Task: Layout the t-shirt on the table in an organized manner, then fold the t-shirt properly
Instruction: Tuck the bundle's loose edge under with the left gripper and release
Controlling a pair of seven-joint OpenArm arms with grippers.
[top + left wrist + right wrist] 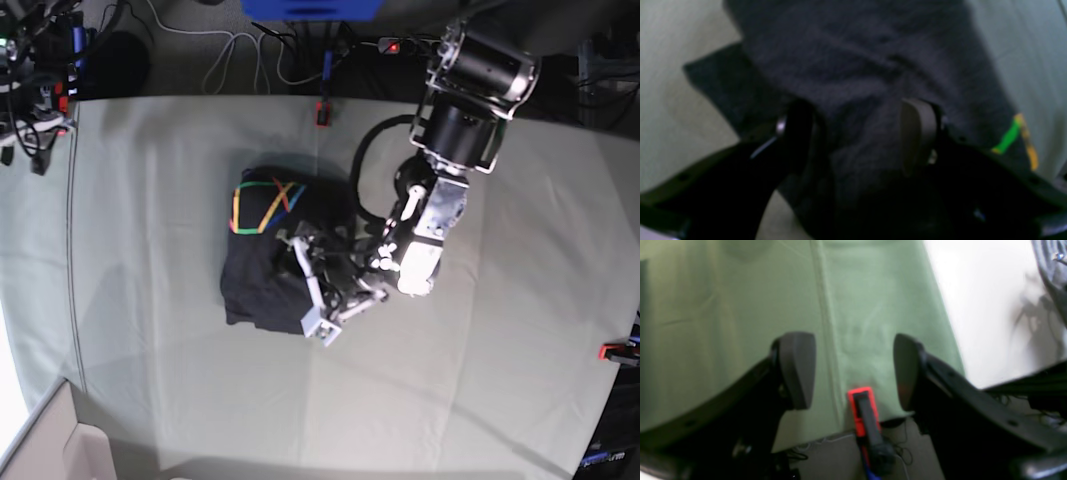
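Observation:
The black t-shirt lies bunched in a rough heap on the table, left of centre. Its multicoloured print faces up at the far end and also shows in the left wrist view. My left gripper is low over the middle of the shirt. In the left wrist view the left gripper has its jaws wide apart with dark cloth between and under them. My right gripper is open and empty over the table's edge. It shows in the far-left corner of the base view.
A red clamp grips the table edge just below the right gripper. More red clamps sit at the far edge and the right edge. Cables and equipment lie beyond the far-left corner. The floor drops away past the cloth.

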